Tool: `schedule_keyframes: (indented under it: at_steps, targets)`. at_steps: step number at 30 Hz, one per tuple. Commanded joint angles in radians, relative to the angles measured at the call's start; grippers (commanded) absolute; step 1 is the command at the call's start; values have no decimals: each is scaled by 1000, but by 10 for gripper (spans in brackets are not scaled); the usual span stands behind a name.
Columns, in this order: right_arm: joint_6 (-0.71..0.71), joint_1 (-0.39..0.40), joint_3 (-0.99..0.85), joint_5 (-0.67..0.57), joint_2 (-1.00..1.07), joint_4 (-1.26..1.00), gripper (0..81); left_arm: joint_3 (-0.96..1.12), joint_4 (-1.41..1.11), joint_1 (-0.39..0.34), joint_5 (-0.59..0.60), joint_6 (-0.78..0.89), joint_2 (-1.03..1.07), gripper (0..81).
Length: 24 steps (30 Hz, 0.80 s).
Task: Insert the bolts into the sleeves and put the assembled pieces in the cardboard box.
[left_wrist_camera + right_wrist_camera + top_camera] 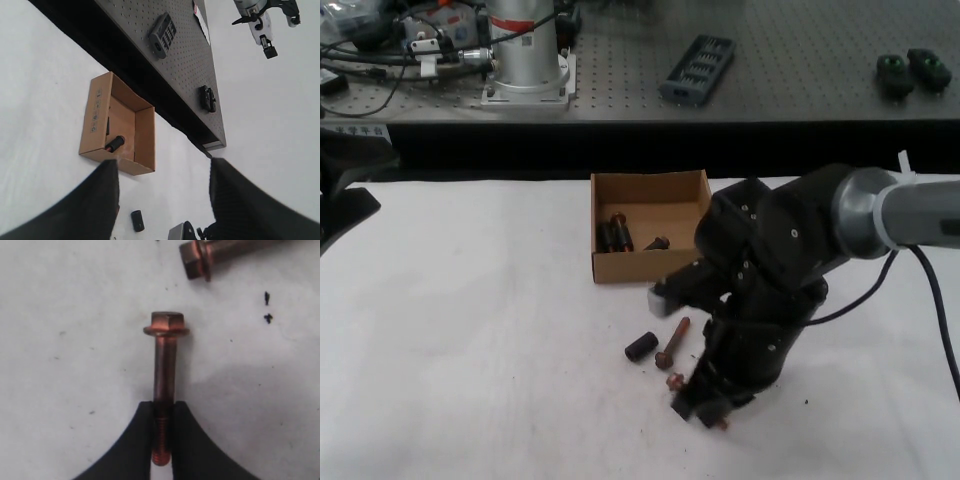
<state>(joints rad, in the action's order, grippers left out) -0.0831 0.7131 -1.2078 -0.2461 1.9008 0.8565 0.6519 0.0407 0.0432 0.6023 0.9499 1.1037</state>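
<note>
My right gripper is shut on the threaded end of a copper bolt, which lies on the white cloth with its head pointing away from the fingers. In the high view this gripper is low over the cloth in front of the cardboard box. A second bolt and a black sleeve lie just beside it. Inside the box rest some assembled pieces. My left gripper hangs open and empty, high above the cloth and well apart from the box.
Behind the cloth runs a perforated metal bench with a grey slotted block, a metal post with cables, and two black parts. Part of the left arm shows at the left edge. The cloth's left half is bare.
</note>
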Motion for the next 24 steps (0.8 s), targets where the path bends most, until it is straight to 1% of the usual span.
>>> schedule_keyframes:
  at_steps: [1,4,8,10,13,14,15,16,18,20,21,24]
  targets:
    - [157,-1,-26,-114,-25,-9,9,9,-21,1,-14,-6,-12,401]
    - [313,2,-38,-201,-25,-51,10,9,-21,1,-14,-6,-12,401]
    - [495,23,-41,-209,-25,-114,10,9,-21,1,-14,-6,-12,401]
    - [557,40,-41,-216,-25,-126,10,9,-21,1,-14,-6,-12,401]
    - [570,82,-41,-215,-25,-145,13,9,-21,1,-14,-6,-12,401]
    - [572,98,-41,-215,-25,-145,30,9,-21,1,-14,-6,-12,401]
    - [582,116,-41,-215,-25,-143,64,9,-21,1,-14,-6,-12,401]
    - [586,134,-41,-218,-25,-142,113,9,-21,1,-14,-6,-12,401]
    - [586,169,-41,-219,-25,-142,241,9,-21,1,-14,0,-12,401]
    - [586,194,-41,-216,-25,-142,337,9,-21,1,-14,20,-12,401]
    - [584,202,-41,-214,-25,-142,360,9,-21,1,-14,24,-12,401]
    - [577,209,-41,-206,-25,-142,343,9,-21,-2,17,15,-12,401]
